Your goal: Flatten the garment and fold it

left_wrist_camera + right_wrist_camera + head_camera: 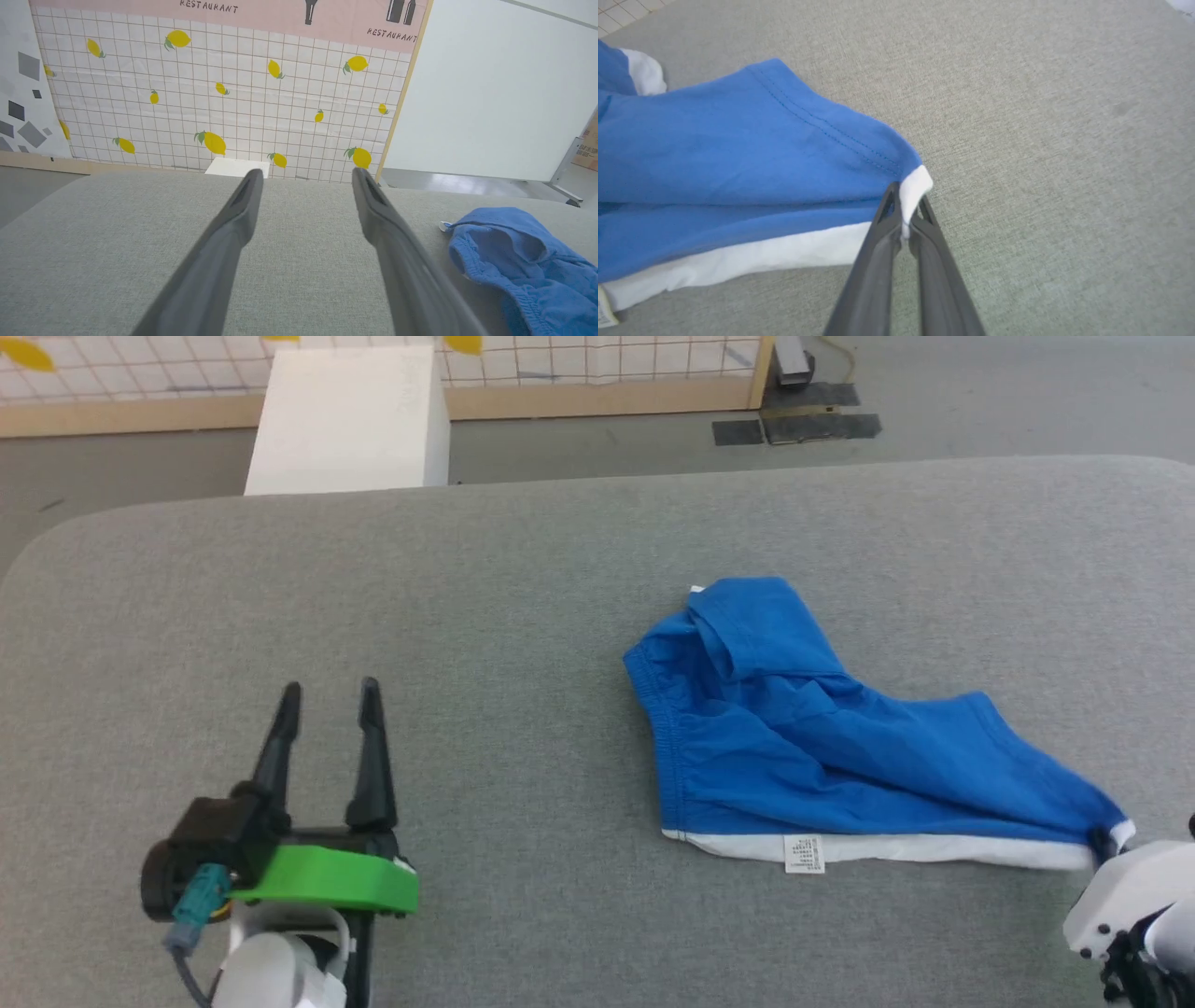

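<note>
The garment [822, 747], blue shorts with a blue waistband, a white side stripe and a small white tag, lies crumpled right of centre on the grey table [485, 579]. My right gripper [1106, 845] sits at its near right corner, shut on the hem end of the white stripe; in the right wrist view the white fabric of the garment [738, 158] is pinched between the two dark fingertips of the gripper [906, 205]. My left gripper [329, 695] rests at the near left, open and holding nothing, well apart from the shorts. Its wrist view shows the spread fingers [243, 210] and the garment [523, 261] off to the right.
A white box [350, 420] stands on the floor beyond the table's far edge. A tiled lemon-print panel [224, 93] with a wooden frame lines the back. The table's corners are rounded.
</note>
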### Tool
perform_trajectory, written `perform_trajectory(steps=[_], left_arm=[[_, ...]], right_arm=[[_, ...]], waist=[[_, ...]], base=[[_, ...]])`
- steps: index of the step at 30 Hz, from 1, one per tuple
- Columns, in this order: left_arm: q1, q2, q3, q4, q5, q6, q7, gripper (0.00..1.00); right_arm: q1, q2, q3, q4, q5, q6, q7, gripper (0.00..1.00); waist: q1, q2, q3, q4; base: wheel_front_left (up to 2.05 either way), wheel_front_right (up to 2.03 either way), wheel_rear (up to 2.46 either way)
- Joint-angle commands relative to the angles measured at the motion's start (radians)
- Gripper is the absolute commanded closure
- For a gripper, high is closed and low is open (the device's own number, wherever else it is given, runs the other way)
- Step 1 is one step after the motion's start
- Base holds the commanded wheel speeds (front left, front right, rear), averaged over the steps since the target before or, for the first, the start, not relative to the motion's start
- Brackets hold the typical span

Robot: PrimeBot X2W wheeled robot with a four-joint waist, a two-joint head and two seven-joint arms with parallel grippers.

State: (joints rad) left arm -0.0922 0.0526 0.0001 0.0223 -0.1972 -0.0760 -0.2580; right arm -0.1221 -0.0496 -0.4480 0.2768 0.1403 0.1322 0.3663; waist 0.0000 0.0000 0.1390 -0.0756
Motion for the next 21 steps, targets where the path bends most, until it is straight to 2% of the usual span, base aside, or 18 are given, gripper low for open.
perform_trajectory(steps=[1,7,10,13,14,17,21], left_arm=[[0.013,-0.002,-0.007,0.01,0.016,-0.008,-0.004,0.0],[0.011,-0.002,-0.086,0.067,0.026,-0.034,-0.004,0.0],[0.009,-0.002,-0.175,0.118,0.04,-0.047,-0.004,0.0],[-0.003,0.005,-0.285,0.189,0.038,-0.053,0.001,0.0],[-0.036,0.022,-0.412,0.259,0.002,-0.054,0.037,0.0],[-0.073,0.03,-0.475,0.318,-0.042,-0.054,0.079,0.0],[-0.138,0.023,-0.495,0.405,-0.081,-0.054,0.142,0.0]], right_arm=[[0.0,-0.001,0.009,-0.016,0.001,-0.002,-0.022,0.0],[0.033,-0.001,0.074,-0.106,-0.034,-0.002,-0.208,0.0],[0.07,-0.001,0.122,-0.158,-0.051,-0.002,-0.291,0.0],[0.101,-0.001,0.158,-0.185,-0.051,-0.002,-0.33,0.0],[0.122,-0.001,0.196,-0.202,-0.043,-0.002,-0.337,0.0],[0.132,-0.001,0.221,-0.21,-0.031,-0.002,-0.335,0.0],[0.13,-0.001,0.261,-0.208,-0.02,-0.002,-0.335,0.0]], waist=[[0.0,0.0,-0.006,-0.007],[0.0,0.0,-0.025,-0.002],[0.0,0.0,-0.029,0.0],[0.0,0.0,-0.03,-0.004],[0.0,0.0,-0.028,-0.017],[0.0,0.0,-0.027,-0.03],[0.0,0.0,-0.017,-0.057]], base=[[0.0,0.0,0.0],[0.0,0.0,0.0],[0.0,0.0,0.0],[0.0,0.0,0.0],[0.0,0.0,0.0],[0.0,0.0,0.0],[0.0,0.0,0.0]])
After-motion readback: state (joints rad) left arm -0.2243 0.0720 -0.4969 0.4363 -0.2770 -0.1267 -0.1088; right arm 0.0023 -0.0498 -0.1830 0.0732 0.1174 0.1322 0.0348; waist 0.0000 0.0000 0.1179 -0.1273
